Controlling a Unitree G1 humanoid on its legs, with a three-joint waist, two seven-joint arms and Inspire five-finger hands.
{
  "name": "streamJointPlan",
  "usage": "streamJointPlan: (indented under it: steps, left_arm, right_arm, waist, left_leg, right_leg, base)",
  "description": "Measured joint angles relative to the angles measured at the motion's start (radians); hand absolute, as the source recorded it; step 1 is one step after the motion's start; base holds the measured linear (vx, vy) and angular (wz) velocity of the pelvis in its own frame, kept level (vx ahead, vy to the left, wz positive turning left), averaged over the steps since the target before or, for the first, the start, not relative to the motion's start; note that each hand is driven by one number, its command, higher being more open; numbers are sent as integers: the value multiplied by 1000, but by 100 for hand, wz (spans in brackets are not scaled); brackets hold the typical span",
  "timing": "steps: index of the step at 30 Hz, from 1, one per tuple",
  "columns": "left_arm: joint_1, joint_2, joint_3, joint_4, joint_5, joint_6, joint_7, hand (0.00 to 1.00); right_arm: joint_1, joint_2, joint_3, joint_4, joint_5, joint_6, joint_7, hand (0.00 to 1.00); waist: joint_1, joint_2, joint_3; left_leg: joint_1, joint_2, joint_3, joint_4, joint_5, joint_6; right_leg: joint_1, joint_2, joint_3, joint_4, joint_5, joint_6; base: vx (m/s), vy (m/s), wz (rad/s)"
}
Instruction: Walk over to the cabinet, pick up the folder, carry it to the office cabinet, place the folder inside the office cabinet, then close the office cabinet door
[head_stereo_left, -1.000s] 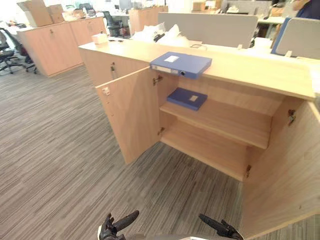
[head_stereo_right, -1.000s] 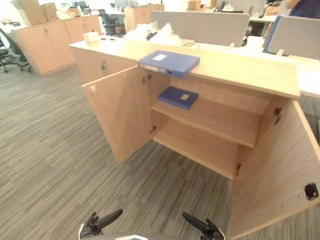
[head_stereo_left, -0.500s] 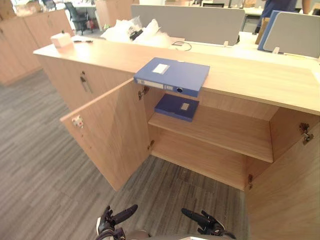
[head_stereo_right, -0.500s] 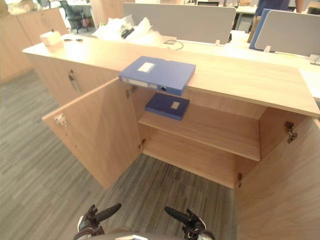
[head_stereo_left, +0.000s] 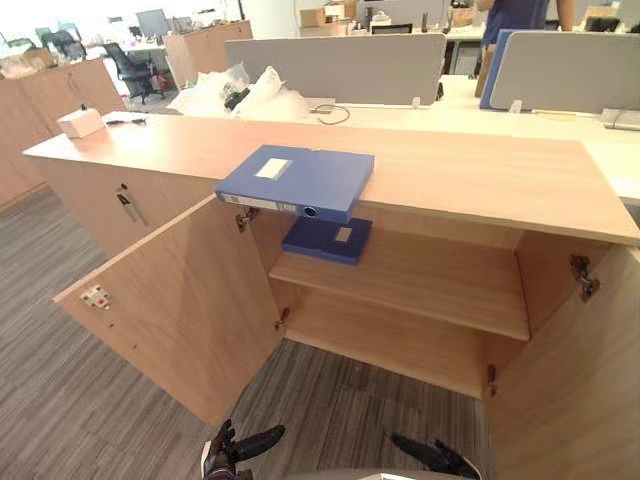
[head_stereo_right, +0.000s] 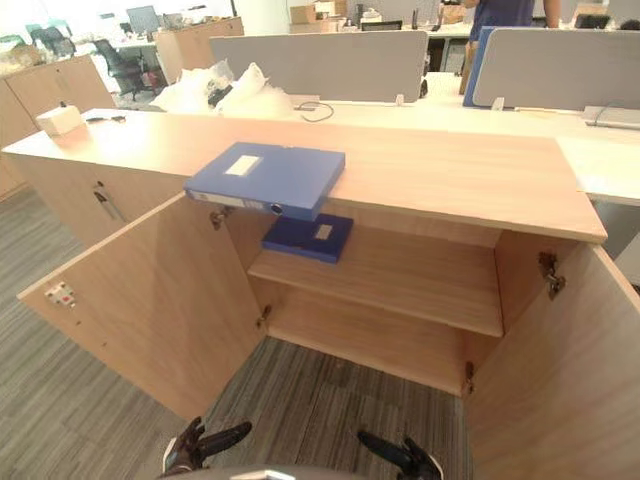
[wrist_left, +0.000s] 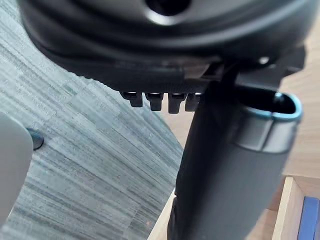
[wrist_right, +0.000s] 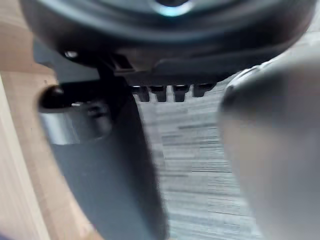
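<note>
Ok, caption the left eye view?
Blue folder atop open cabinet, second folder on shelf; left hand, right hand open below.

Shelf folder (head_stereo_left: 326, 243) partly behind upper folder (head_stereo_left: 296, 181)

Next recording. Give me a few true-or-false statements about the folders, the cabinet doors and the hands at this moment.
1. The large blue folder lies on the cabinet top, jutting past its front edge. True.
2. The cabinet doors are shut. False: the left door and the right door both stand open.
3. The left hand grips the folder. False: it hangs low, short of the cabinet, fingers straight and empty, as does the right hand.
4. A smaller blue folder lies on the shelf inside. True.
</note>
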Motion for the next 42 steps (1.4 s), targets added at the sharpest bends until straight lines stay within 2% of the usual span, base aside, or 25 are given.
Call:
streamJointPlan:
  steps: [1,3,5,7,8,9,10,11,12,13,14,15,16,17,18,19,20,21,24,26,29,31,34,38,42]
  left_arm:
    - [0,15,18,10,6,4,-4,100]
    - [0,7,29,13,7,10,-9,100]
    - [0,3,30,10,6,11,-12,100]
    - [2,-11,38,5,3,11,-11,100]
    - [4,-34,77,-6,-4,12,-10,100]
    - [7,-46,105,-21,-9,12,-5,100]
    - [10,-47,108,-28,-12,12,-3,100]
    - [15,-50,108,-44,-13,10,-2,100]
    - [15,-48,108,-54,-14,9,-1,100]
    - [14,-46,107,-56,-13,9,-2,100]
    - [6,-36,105,-57,-15,9,-3,100]
    - [-1,-26,94,-51,-14,7,-2,100]
    - [-2,-25,83,-47,-14,7,-2,100]
    - [0,-28,56,-44,-15,2,0,100]
    - [-9,-16,44,-19,-16,-2,-10,100]
    - [-15,0,33,-11,-16,-3,-10,100]
    - [-14,16,29,-8,-17,-6,-3,100]
    - [-17,24,30,3,-27,-5,0,100]
    - [-27,27,26,37,-35,-5,-3,100]
    - [-25,25,14,51,-46,-5,-16,100]
    - [-21,34,-13,71,-166,0,-59,100]
    - [-10,40,-25,76,-320,3,-89,100]
    - [5,50,-54,74,-448,3,-96,100]
    - [65,56,-141,-39,-599,12,-103,100]
    - [134,38,-186,-253,-614,12,-106,100]
  right_arm:
    - [0,13,29,-16,11,-1,1,100]
    - [11,16,38,-14,11,-17,1,100]
    - [9,17,42,-13,17,-16,2,100]
    - [10,6,39,-14,21,-17,2,100]
    - [8,-4,38,-15,21,-16,2,100]
    - [5,-10,39,-14,23,-15,2,100]
    - [3,-12,42,-14,23,-14,1,100]
    - [2,-12,61,-10,21,-14,1,100]
    - [-8,-10,83,0,20,-13,2,100]
    - [-13,-6,85,7,20,-13,2,100]
    - [-29,-2,86,23,20,-10,3,100]
    - [-41,2,80,45,20,-6,2,100]
    - [-42,3,77,51,20,-4,2,100]
    - [-41,-7,76,51,21,-1,3,100]
    - [-41,-13,76,57,21,-3,-1,100]
    - [-35,-4,77,57,21,-2,0,100]
    - [-30,13,78,58,21,-3,0,100]
    - [-28,24,83,58,19,-8,0,100]
    - [-32,29,110,57,19,-19,4,100]
    - [-30,26,107,62,19,-24,10,100]
    - [-30,20,102,81,18,-25,15,100]
    - [-34,17,89,86,12,-23,17,100]
    - [-34,15,68,89,7,-20,24,100]
    - [-36,-8,69,93,-20,-17,25,100]
    - [-36,-26,91,90,-21,-14,25,100]
  waist:
    - [-11,-16,3]
    - [-8,-10,-17]
    - [-10,1,-16]
    - [-9,21,-14]
    - [-8,42,-7]
    - [-7,55,1]
    - [-6,57,1]
    - [-4,52,1]
    - [2,46,3]
    - [6,43,3]
    - [16,32,13]
    - [25,17,23]
    - [26,16,24]
    - [28,35,18]
    - [26,34,17]
    - [24,18,14]
    - [22,-11,9]
    - [25,-26,-1]
    - [30,-30,-7]
    - [30,-20,-12]
    - [29,-11,-15]
    - [29,-6,-13]
    - [29,-3,-11]
    - [30,14,-1]
    - [38,22,5]
  left_leg:
    - [0,22,-9,12,-13,-26]
    - [2,66,-17,34,-21,-42]
    - [-47,81,-18,138,-31,-61]
    - [-151,108,-19,374,-46,-114]
    - [-223,135,-25,553,-20,-160]
    - [-283,165,-25,711,38,-212]
    - [-310,179,-21,781,55,-209]
    - [-345,195,9,867,42,-191]
    - [-367,210,55,880,6,-156]
    - [-376,209,71,864,-16,-137]
    - [-384,182,87,773,-60,-103]
    - [-383,125,68,621,-78,-89]
    - [-378,93,46,518,-65,-80]
    - [-366,53,-28,304,40,-42]
    - [-362,32,-66,257,82,-31]
    - [-353,16,-70,240,86,-26]
    - [-326,-4,-67,193,92,-16]
    - [-306,-16,-60,154,100,-8]
    - [-241,-34,-48,52,138,3]
    - [-181,-33,-49,-66,196,2]
    - [-142,-21,-55,-168,251,-13]
    - [-130,-5,-62,-194,269,-18]
    - [-130,4,-72,-199,278,-21]
    - [-131,13,-74,-216,288,-26]
    - [-151,10,-78,-220,292,-26]
  right_leg:
    - [7,33,-13,-96,108,-8]
    - [33,81,-35,-143,108,-13]
    - [66,99,-47,-193,106,-27]
    - [106,125,-48,-249,116,-38]
    - [142,148,-46,-277,120,-45]
    - [193,166,-40,-311,124,-54]
    - [219,171,-37,-330,126,-57]
    - [262,173,-21,-360,128,-59]
    - [289,170,9,-381,130,-59]
    - [298,165,22,-389,131,-58]
    - [307,145,61,-395,132,-56]
    - [309,116,89,-391,134,-52]
    - [308,107,99,-386,136,-43]
    - [305,113,109,-384,138,-20]
    - [321,110,115,-388,130,3]
    - [319,92,114,-385,132,8]
    - [315,71,115,-373,138,14]
    - [312,60,119,-375,144,6]
    - [320,47,120,-378,172,7]
    - [321,48,121,-372,186,4]
    - [322,68,119,-384,190,6]
    - [327,85,116,-390,190,6]
    - [328,93,111,-390,190,6]
    - [327,102,104,-400,190,6]
    - [306,100,104,-402,190,6]
  base:
    - [8,-163,2]
    - [162,-258,9]
    - [155,-189,7]
    - [121,-119,0]
    - [165,-94,-14]
    - [179,-64,-17]
    - [189,1,-26]
    - [217,40,-47]
    - [232,61,-58]
    - [254,110,-83]
    - [266,158,-90]
    - [265,171,-87]
    - [268,190,-67]
    - [274,200,-34]
    - [280,184,-14]
    - [278,135,11]
    - [263,93,13]
    - [285,98,4]
    - [181,26,-5]
    - [94,-84,5]
    - [61,-108,5]
    - [50,-121,6]
    - [33,-85,10]
    - [16,-60,2]
    - [2,-8,1]
